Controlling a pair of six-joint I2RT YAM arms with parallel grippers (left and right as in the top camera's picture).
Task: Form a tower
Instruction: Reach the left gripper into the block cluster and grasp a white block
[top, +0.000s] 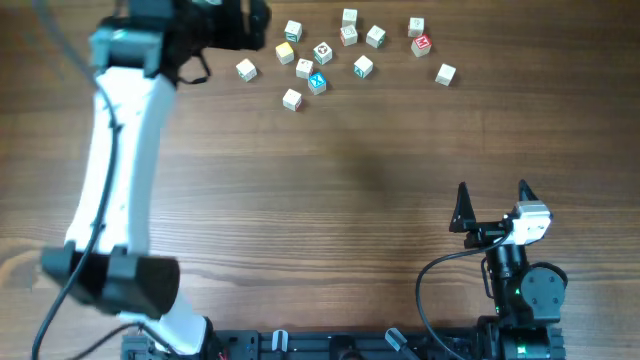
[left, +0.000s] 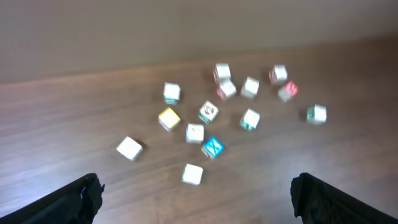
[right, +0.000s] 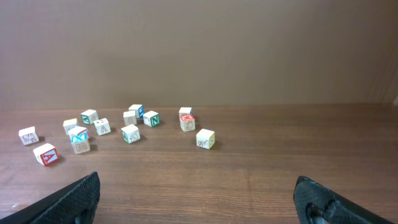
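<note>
Loose printed cubes (scattered), wooden table

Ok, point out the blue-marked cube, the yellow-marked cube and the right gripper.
blue-marked cube (top: 317, 83), overhead view, top face.
yellow-marked cube (top: 285, 53), overhead view, top face.
right gripper (top: 493, 187), overhead view, midway between its fingertips.

Left gripper gapes, arm outstretched; right gripper gapes, arm folded back.

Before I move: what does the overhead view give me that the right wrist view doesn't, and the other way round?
Only overhead: the left arm stretched out toward the cubes, and the right hand open, well back from them. Only right wrist: the cubes' side faces and the plain wall behind the table. Both: the same scattered cubes on the table, the blue-marked cube among them.
</note>
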